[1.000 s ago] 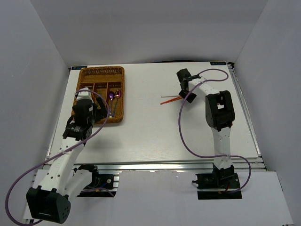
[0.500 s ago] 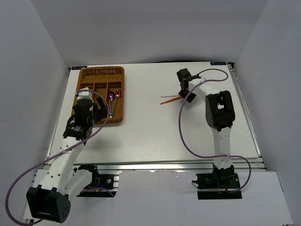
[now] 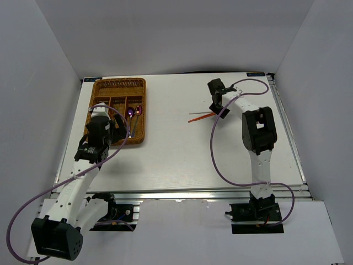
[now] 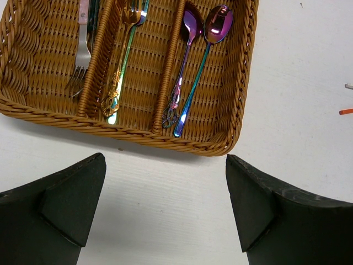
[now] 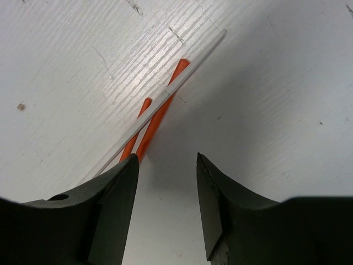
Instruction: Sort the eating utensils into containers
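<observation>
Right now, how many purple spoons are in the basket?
2. Both lie side by side in the basket's right slot: the left spoon and the right spoon. Others may be hidden elsewhere.

The top external view looks steeply down from high above the near edge onto the whole white table [image 3: 176, 154]. The left wrist camera peers close past its own black fingers [image 4: 60, 204] at the near end of the rectangular brown woven wicker cutlery tray [image 4: 138, 135], which the overhead view shows far left. The right wrist camera hangs closer still over the thin red and white chopsticks [image 5: 159, 118], which look tiny from overhead.
</observation>
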Motion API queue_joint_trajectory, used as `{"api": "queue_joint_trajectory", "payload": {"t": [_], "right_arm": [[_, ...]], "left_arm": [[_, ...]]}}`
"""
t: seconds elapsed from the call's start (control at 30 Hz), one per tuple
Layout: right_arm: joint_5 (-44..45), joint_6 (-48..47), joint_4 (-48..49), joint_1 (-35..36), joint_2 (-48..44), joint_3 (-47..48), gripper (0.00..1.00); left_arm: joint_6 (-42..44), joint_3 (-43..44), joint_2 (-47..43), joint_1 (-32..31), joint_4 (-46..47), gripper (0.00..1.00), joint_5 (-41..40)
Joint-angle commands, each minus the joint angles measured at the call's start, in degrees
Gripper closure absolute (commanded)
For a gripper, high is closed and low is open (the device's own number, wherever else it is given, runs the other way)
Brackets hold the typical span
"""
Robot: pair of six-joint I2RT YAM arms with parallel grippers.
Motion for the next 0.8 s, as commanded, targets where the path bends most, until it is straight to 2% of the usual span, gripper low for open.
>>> {"api": "queue_joint_trajectory", "payload": {"t": [0.0,0.53,0.77], "right_arm": [[0.84,-0.02,-0.73,-0.02,1.02,2.82,0.48],[0.76,-0.46,-0.65,-0.19,3.67,3.88,0.48],[-0.21,0.77,-3.89,-0.89,5.51,4.50,0.49]], "left_arm": [[0.49,0.06,-0.26,-0.31,0.01,0.02,0.38],[0.58,0.15,0.09,-0.31,-0.08,0.02,0.21],[0.58,0.24,0.27,-0.31,-0.17,0.02,0.12]]}}
